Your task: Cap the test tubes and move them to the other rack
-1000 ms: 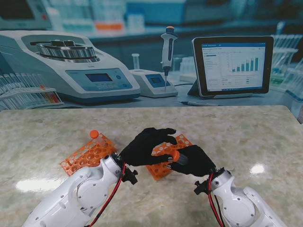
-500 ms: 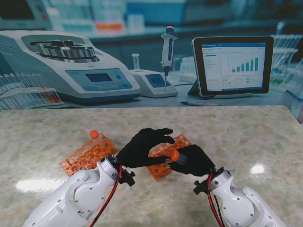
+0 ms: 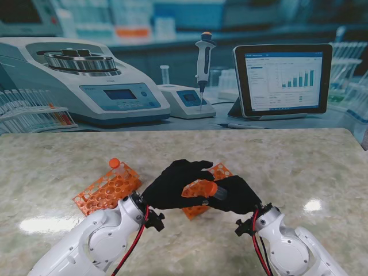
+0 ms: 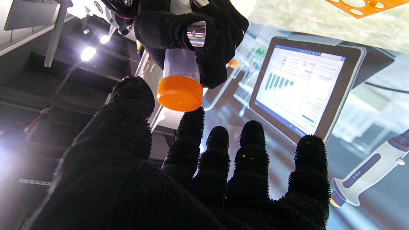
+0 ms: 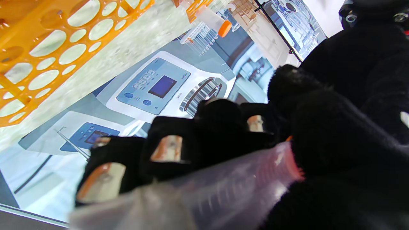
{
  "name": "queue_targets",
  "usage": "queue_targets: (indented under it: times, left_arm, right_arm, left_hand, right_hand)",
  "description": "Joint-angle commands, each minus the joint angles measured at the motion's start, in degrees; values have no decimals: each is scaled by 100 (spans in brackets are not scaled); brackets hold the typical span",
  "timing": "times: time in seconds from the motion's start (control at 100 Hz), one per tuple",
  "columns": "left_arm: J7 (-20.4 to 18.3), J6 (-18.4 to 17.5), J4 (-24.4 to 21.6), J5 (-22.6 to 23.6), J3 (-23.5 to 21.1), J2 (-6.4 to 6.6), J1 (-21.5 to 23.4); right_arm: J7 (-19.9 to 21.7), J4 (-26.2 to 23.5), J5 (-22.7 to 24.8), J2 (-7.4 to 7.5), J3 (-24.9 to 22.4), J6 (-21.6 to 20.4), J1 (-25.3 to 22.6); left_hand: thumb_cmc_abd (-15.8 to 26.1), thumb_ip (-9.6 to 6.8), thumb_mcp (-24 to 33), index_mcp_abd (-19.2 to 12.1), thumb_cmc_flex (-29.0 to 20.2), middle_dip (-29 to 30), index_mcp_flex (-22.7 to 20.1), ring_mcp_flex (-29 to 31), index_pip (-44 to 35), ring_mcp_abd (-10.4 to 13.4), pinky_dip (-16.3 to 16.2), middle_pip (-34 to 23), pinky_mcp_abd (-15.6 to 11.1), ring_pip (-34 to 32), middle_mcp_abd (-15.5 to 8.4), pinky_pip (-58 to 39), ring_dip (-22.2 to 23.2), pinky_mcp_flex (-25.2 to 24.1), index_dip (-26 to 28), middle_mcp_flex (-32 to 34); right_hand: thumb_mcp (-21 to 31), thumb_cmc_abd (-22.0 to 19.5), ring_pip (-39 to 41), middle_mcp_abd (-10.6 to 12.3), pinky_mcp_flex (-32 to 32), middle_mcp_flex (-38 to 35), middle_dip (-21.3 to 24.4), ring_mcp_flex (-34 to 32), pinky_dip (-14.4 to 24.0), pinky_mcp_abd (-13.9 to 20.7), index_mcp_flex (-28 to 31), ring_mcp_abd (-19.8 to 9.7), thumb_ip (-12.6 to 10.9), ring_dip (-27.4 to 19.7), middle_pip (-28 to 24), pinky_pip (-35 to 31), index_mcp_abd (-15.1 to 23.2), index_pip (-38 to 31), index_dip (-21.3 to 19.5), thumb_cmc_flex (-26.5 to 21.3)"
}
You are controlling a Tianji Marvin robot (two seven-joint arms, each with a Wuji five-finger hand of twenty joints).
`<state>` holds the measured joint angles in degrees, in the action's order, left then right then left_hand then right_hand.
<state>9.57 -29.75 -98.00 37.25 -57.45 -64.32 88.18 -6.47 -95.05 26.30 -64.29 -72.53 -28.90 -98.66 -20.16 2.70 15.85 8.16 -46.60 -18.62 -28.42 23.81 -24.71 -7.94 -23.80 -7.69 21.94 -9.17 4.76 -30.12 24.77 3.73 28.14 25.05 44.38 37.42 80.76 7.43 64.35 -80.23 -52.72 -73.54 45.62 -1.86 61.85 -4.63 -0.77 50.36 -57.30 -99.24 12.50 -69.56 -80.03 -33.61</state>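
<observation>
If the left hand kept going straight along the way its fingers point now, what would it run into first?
Most likely the orange cap of the test tube that the right hand holds. In the left wrist view the left hand is spread open with its fingers right at the cap; whether they touch it is unclear.

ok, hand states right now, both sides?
Left hand: open, fingers spread at the orange cap, fingertips touching or nearly touching it.
Right hand: shut on the test tube, cap end toward the left hand.

orange racks (image 3: 107,187) (image 3: 202,192): 2 | capped tubes (image 3: 114,164) (image 3: 213,188): 2 | hands (image 3: 172,184) (image 3: 236,195): 2
</observation>
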Motion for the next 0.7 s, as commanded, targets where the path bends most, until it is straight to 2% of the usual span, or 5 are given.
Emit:
queue_targets:
  times: [0.0, 0.26, 0.42, 0.56, 0.69]
  left_arm:
    - [-24, 39, 29, 4, 41, 0, -25]
    - [68, 99, 115, 18, 125, -26, -99]
    - [143, 137, 160, -9, 191, -51, -125]
    - [142, 197, 197, -93, 239, -69, -176]
    - [181, 248, 271, -154, 291, -93, -223]
  right_arm:
    - [2, -13, 5, -22, 16, 13, -29]
    - [0, -16, 10, -22, 10, 9, -36]
    - [10, -13, 3, -20, 13, 8, -32]
    - [-3, -25, 13, -22, 1, -2, -48]
    - [4, -31, 17, -19, -3, -8, -58]
  left_hand:
    - [-71, 16, 115, 65, 5, -89, 159, -115, -141, 99, -95, 46, -19, 3, 14, 165, 78, -67, 123, -142]
    - [-107, 29, 326, 8, -53, -105, 81, -2, -496, 78, -110, 5, 32, -44, 20, 119, 100, -18, 301, -19]
    - [132, 9, 350, -63, -340, -110, -33, 116, -911, 65, -109, -30, 71, -87, 7, 49, 126, 1, 442, 130]
    - [315, -65, -593, -233, -1248, -94, -191, 233, -1255, 75, -53, -60, 100, -121, -31, -13, 144, 18, 385, 271]
    - [346, -204, -876, -327, -1647, -101, -299, 355, -1507, 92, -39, -112, 118, -157, -97, -53, 160, 36, 262, 423]
  right_hand:
    - [-34, -76, 1134, 18, 438, -228, -96, -218, 178, 454, 111, -485, 124, 408, 20, -1562, 273, -304, -136, -269]
    - [-32, -73, 1138, 17, 438, -229, -98, -217, 178, 450, 111, -477, 124, 410, 17, -1562, 273, -304, -137, -270]
    - [-35, -74, 1138, 22, 438, -227, -97, -217, 178, 450, 111, -476, 125, 410, 20, -1562, 273, -304, -138, -265]
    - [-34, -87, 1138, 22, 438, -229, -99, -217, 178, 451, 111, -477, 125, 409, 17, -1562, 273, -304, -138, -265]
    - [-38, -80, 1137, 22, 438, -229, -99, -218, 177, 453, 111, -480, 126, 409, 16, -1561, 273, -304, -138, -265]
